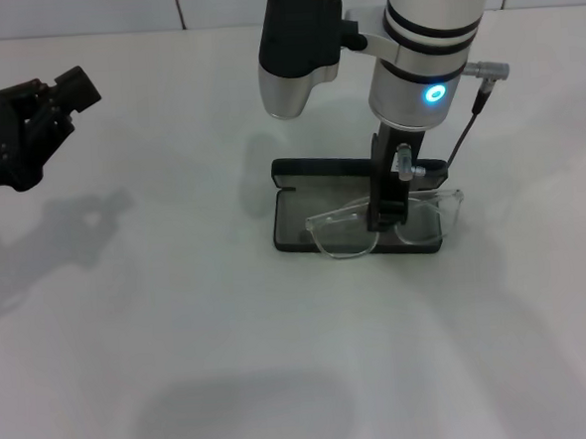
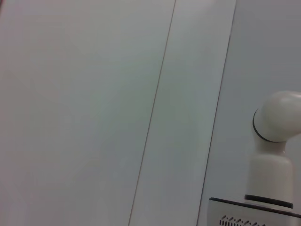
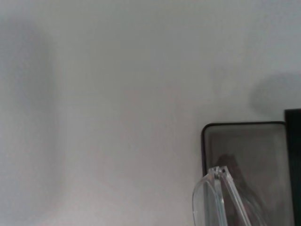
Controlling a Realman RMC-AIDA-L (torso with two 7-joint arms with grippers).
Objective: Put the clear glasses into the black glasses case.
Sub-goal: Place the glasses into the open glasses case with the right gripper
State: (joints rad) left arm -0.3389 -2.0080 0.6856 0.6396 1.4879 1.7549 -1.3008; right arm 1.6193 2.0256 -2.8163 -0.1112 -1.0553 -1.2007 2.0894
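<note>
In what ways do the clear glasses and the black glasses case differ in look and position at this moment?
The clear glasses are fully transparent, while the black glasses case is opaque black with a grey lining. The glasses are between the right gripper's closing fingers and overhang the case's near edge; the case lies open and flat on the white table. The left gripper is far from both. They share a similar length.

Bright, even light falls from above on the plain white tabletop (image 1: 183,366), which shows soft grey shadows with blurred edges: a broad one near the front and a fainter one on the left. A small blue ring light (image 1: 435,94) glows on the right arm's silver wrist. Both wrist views look soft and hazy.
</note>
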